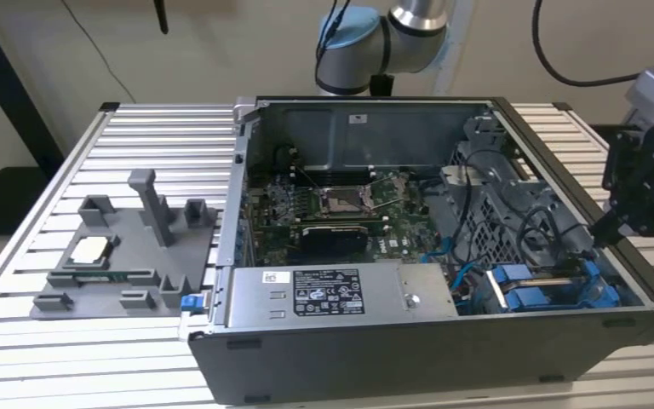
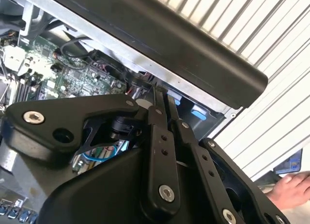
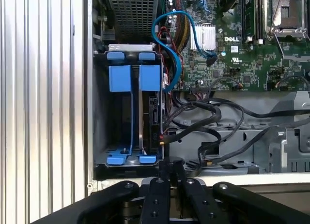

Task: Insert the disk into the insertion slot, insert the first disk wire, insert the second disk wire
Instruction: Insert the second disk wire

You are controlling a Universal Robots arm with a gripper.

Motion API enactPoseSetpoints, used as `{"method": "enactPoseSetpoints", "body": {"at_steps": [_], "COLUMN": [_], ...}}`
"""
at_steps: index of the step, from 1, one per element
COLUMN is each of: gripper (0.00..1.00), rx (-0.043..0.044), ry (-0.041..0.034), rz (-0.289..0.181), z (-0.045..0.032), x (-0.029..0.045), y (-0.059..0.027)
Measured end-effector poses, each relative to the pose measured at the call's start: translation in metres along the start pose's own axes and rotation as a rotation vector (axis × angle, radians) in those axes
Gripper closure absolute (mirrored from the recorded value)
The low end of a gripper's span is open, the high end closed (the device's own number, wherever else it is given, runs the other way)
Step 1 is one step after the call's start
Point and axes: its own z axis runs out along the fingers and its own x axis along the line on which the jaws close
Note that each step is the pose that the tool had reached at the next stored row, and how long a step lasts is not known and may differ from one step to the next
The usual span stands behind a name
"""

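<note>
- I'm hovering the hand (image 3: pixel 167 178) at the case's edge wall, fingers pressed together, holding a black disk wire.
- Disk (image 3: pixel 147 120) is sitting on edge in the insertion slot (image 3: pixel 99 112), straight ahead of the fingertips.
- Its long axis is running along my approach line, blue carrier tabs nearest.

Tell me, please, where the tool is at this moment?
In the exterior view the tool hangs at the computer case's right wall, just above the blue drive bay in the front right corner.
</note>
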Motion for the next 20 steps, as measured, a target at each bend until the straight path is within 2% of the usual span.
{"method": "enactPoseSetpoints", "body": {"at_steps": [10,20], "gripper": [0.84,0.84], "rx": [-0.0077,-0.0083], "ry": [-0.0001,-0.0021], "rz": [0.004,0.004], "z": [-0.0002,0.0026], "x": [0.0049,0.0105], "y": [-0.0036,-0.0073]}}
